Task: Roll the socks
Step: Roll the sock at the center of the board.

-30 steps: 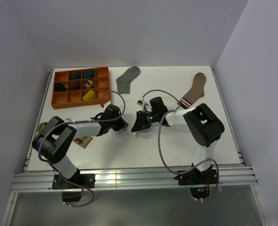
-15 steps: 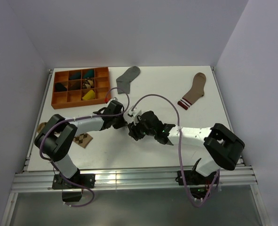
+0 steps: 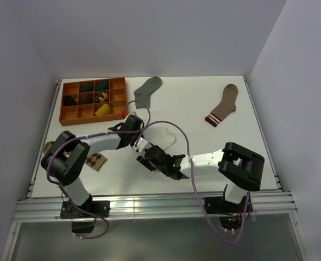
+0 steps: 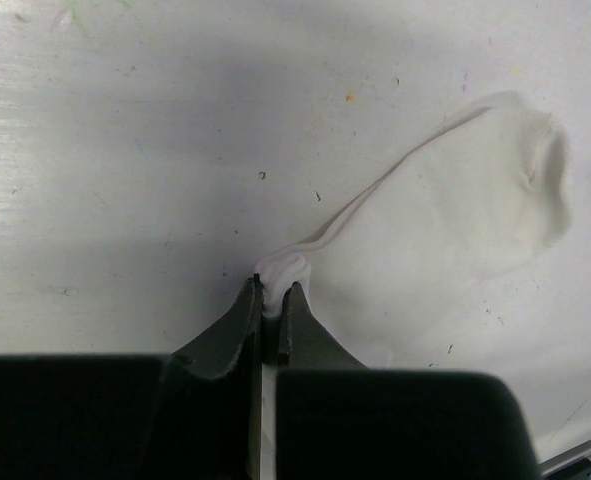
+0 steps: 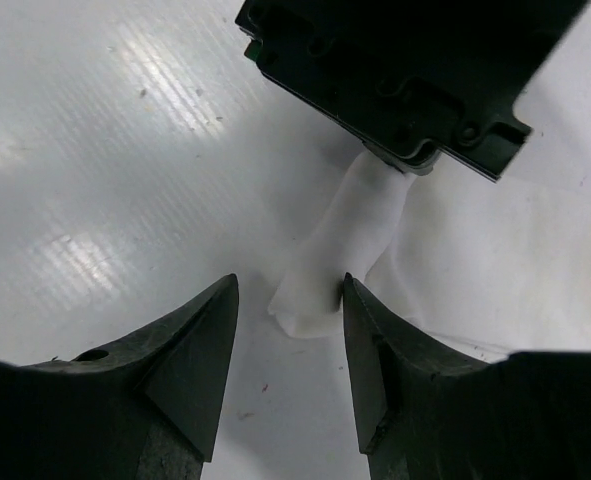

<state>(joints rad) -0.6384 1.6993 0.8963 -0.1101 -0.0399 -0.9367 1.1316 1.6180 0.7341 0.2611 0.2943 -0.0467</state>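
The white sock [image 3: 161, 138] lies flat on the table in the middle; the left wrist view shows it [image 4: 455, 215] spreading away to the right. My left gripper [image 3: 138, 142] is shut on a bunched edge of it [image 4: 272, 292]. My right gripper [image 3: 145, 156] stands open just in front of the left one [image 5: 290, 288]. The pinched end of the white sock [image 5: 320, 280] lies between its fingertips and touches the right finger [image 5: 360, 310]. A grey sock [image 3: 148, 89] lies flat at the back, apart from both grippers.
An orange compartment tray [image 3: 68, 116] with small coloured items stands at the back left. A brown sock with a striped cuff [image 3: 223, 105] lies at the back right. A diamond-patterned sock [image 3: 96, 161] lies beside the left arm. The left gripper's black body [image 5: 395, 70] hangs close above the right fingers.
My right arm has swung down and to the left, towards the near edge, and its jaws have opened. The white sock has come into view, spread flat. The left gripper has stayed shut.
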